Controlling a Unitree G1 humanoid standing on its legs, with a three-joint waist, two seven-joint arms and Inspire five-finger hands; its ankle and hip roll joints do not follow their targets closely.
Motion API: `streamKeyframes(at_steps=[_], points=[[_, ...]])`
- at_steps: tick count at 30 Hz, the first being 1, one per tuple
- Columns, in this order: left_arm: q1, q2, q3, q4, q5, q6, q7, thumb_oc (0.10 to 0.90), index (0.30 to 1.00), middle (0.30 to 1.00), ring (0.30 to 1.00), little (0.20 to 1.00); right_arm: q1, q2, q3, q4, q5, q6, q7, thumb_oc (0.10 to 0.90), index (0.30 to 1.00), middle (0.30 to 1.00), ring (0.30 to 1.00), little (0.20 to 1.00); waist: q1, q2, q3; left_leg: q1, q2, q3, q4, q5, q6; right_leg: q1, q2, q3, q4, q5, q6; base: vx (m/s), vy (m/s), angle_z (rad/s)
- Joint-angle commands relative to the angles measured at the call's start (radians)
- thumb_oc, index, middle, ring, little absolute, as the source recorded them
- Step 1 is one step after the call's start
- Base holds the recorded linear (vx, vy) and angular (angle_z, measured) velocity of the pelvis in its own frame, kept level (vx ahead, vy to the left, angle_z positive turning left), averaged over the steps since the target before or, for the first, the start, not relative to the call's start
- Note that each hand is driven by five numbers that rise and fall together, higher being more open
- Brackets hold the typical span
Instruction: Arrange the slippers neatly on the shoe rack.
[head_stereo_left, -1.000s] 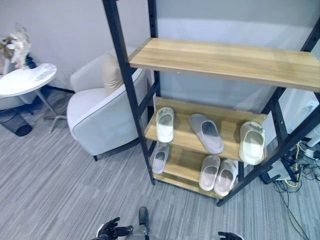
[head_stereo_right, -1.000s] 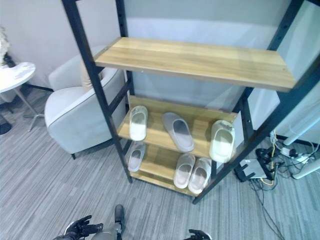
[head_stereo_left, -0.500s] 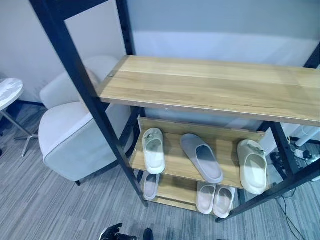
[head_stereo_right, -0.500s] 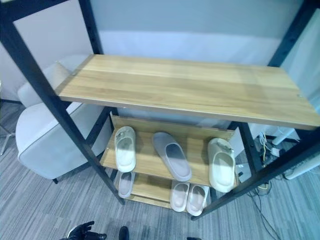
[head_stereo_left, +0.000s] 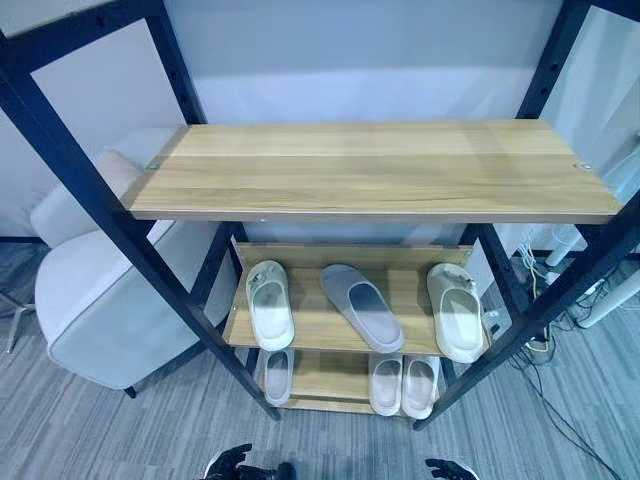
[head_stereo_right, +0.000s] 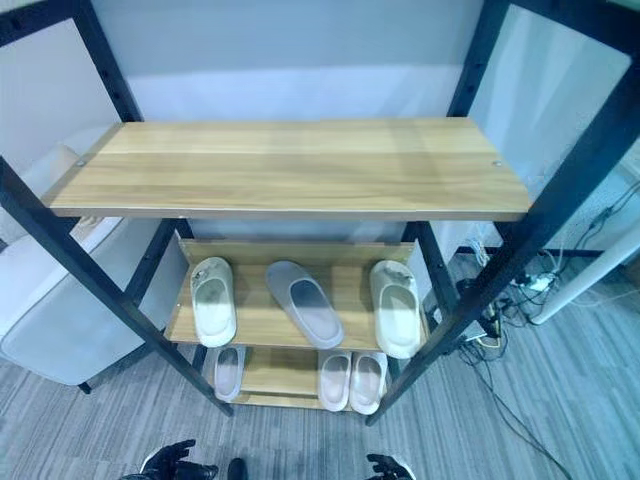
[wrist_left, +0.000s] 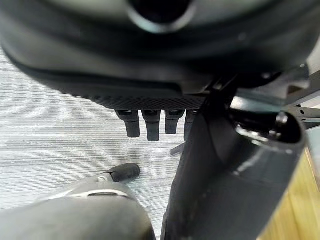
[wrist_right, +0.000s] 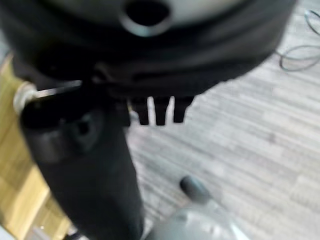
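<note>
The shoe rack (head_stereo_left: 370, 170) has a black frame and three wooden shelves; its top shelf is bare. On the middle shelf lie a cream slipper (head_stereo_left: 270, 317) at the left, a grey slipper (head_stereo_left: 362, 307) turned askew in the middle, and a cream slipper (head_stereo_left: 456, 324) at the right. The bottom shelf holds a single pale slipper (head_stereo_left: 278, 375) at the left and a pale pair (head_stereo_left: 402, 384) side by side at the right. My left hand (head_stereo_left: 232, 464) and right hand (head_stereo_left: 448, 469) hang low in front of the rack. Both hands have relaxed fingers (wrist_left: 150, 125) (wrist_right: 160, 112) and hold nothing.
A white armchair (head_stereo_left: 90, 300) stands close to the rack's left post. Cables and a power strip (head_stereo_left: 540, 345) lie on the grey floor at the rack's right. A grey wall is right behind the rack.
The camera has moved closer and swung, so the rack now sits centred and square-on. The slippers lie as before, and both hands remain low.
</note>
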Motion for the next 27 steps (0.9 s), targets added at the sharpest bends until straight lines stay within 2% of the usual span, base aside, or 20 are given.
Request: streamKeyframes(at_steps=[1,2,3,8,9,10,11,13,14,21,27], points=[[-0.042,-0.013,-0.024,0.05,0.012,-0.022,0.02,0.8,0.9,0.9,0.9,0.9,-0.069,-0.011,0.036,-0.094,-0.048,-0.047,-0.029,0.8,0.9,0.9,0.9,0.9,0.019,-0.051,0.029,0.031,-0.067,-0.077,0.1,-0.222,0.009,-0.043,-0.055,0.056,0.001,0.059,0.093,-0.01,0.148,-0.09],[-0.03,-0.021,-0.025,0.051,0.014,-0.021,0.021,0.8,0.9,0.9,0.9,0.9,-0.08,-0.016,0.053,-0.133,-0.072,-0.049,-0.029,0.8,0.9,0.9,0.9,0.9,0.009,-0.041,0.026,0.055,-0.036,-0.068,0.069,-0.224,0.017,-0.056,-0.054,0.059,0.021,0.044,0.095,0.04,0.167,-0.3],[-0.03,-0.023,-0.026,0.058,0.023,-0.017,0.023,0.8,0.9,0.9,0.9,0.9,-0.092,-0.016,0.055,-0.142,-0.07,-0.054,-0.029,0.8,0.9,0.9,0.9,0.9,0.008,-0.038,0.023,0.062,-0.029,-0.062,0.047,-0.219,0.02,-0.061,-0.054,0.061,0.032,0.04,0.096,0.04,0.13,-0.33],[-0.036,-0.006,-0.034,0.069,0.052,-0.013,0.018,0.8,0.9,0.9,0.9,0.9,-0.11,-0.004,0.057,-0.192,-0.004,-0.068,-0.006,0.8,0.9,0.9,0.9,0.9,0.008,-0.045,0.021,0.059,-0.043,-0.046,0.058,-0.231,0.031,-0.061,-0.075,0.073,0.04,0.048,0.107,0.06,0.109,0.03],[-0.045,0.005,-0.061,0.067,0.041,-0.013,0.022,0.8,0.9,0.9,0.9,0.9,-0.268,0.077,0.11,-0.216,0.024,-0.03,-0.032,0.8,0.9,0.9,0.9,0.9,0.031,-0.05,0.018,0.066,-0.05,-0.04,0.06,-0.24,0.04,-0.049,-0.083,0.078,0.032,0.053,0.111,0.09,0.135,-0.03],[-0.052,0.01,-0.042,0.04,0.042,-0.012,0.026,0.8,0.9,0.9,0.9,0.9,-0.125,0.041,0.119,-0.404,0.031,-0.049,0.024,0.8,0.9,0.9,0.9,0.9,0.023,-0.05,0.02,0.062,-0.054,-0.038,0.057,-0.238,0.043,-0.059,-0.089,0.083,0.034,0.058,0.119,0.05,0.135,-0.23],[-0.046,0.021,-0.013,0.028,0.023,-0.017,0.028,0.8,0.9,0.9,0.9,0.9,-0.036,0.009,0.107,-0.461,0.058,-0.073,0.052,0.8,0.9,0.9,0.9,0.9,0.01,-0.052,0.025,0.066,-0.056,-0.028,0.051,-0.238,0.046,-0.063,-0.091,0.094,0.033,0.063,0.124,-0.06,0.105,-0.11],[-0.037,0.031,-0.008,0.018,0.021,-0.026,0.03,0.8,0.9,0.9,0.9,0.9,0.015,-0.019,0.094,-0.526,0.064,-0.097,0.06,0.8,0.9,0.9,0.9,0.9,0.0,-0.053,0.032,0.066,-0.058,-0.016,0.046,-0.238,0.049,-0.077,-0.094,0.107,0.037,0.07,0.128,-0.08,0.085,-0.02],[-0.03,0.046,-0.009,0.001,0.054,-0.037,0.041,0.8,0.9,0.9,0.9,0.9,0.077,-0.058,0.102,-0.641,0.035,-0.124,0.068,0.8,0.9,0.9,0.9,0.9,-0.013,-0.055,0.044,0.063,-0.059,-0.002,0.037,-0.236,0.054,-0.099,-0.098,0.121,0.044,0.08,0.138,-0.06,0.059,-0.3],[-0.022,0.041,-0.029,0.003,0.1,-0.048,0.043,0.8,0.9,0.9,0.9,0.9,0.103,-0.042,0.149,-0.685,0.052,-0.134,0.128,0.8,0.9,0.9,0.9,0.9,-0.011,-0.051,0.041,0.073,-0.077,0.009,0.018,-0.239,0.067,-0.109,-0.113,0.133,0.04,0.096,0.153,-0.02,0.087,-0.15],[-0.009,0.026,-0.044,0.013,0.121,-0.046,0.035,0.8,0.9,0.9,0.9,0.9,0.095,-0.078,0.227,-0.844,0.08,-0.145,0.191,0.8,0.9,0.9,0.9,0.9,0.001,-0.053,0.033,0.095,-0.088,0.005,-0.023,-0.229,0.072,-0.102,-0.117,0.122,0.033,0.102,0.164,-0.01,0.038,-0.01]])
